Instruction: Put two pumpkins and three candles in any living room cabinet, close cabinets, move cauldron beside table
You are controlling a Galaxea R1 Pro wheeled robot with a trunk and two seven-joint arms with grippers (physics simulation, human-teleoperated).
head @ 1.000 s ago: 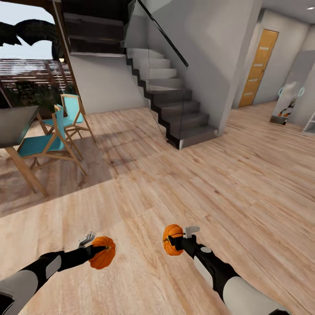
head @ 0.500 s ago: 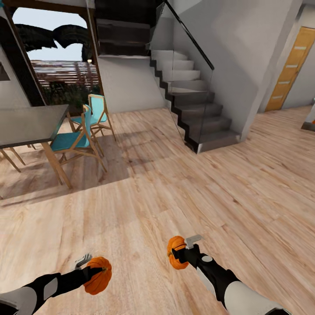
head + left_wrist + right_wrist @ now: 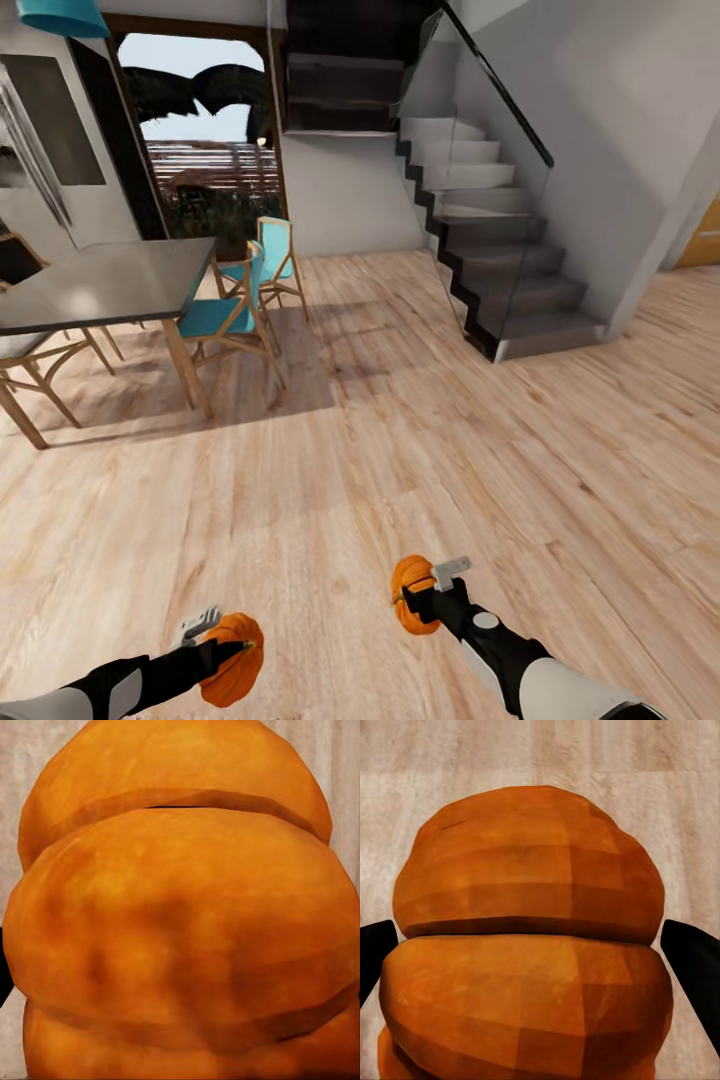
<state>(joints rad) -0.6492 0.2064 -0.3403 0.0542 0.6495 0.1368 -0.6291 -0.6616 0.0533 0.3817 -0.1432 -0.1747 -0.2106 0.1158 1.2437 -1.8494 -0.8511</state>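
Now one pumpkin (image 3: 234, 660) per end effector (image 3: 222, 655).

This is the inside of a home, an open ground-floor living and dining space drawn by a simulator. Pale wood plank flooring (image 3: 420, 440) runs through the whole room. On one side stands a dining table (image 3: 110, 285) with a grey top and wooden legs, and wooden chairs with teal seats (image 3: 235, 310) are pulled up to it. A staircase (image 3: 500, 250) with dark steps and a glass balustrade climbs along a white wall. Behind the table a tall doorway (image 3: 205, 140) opens onto an outdoor area with greenery and sky. A teal lampshade (image 3: 60, 15) hangs above the table.
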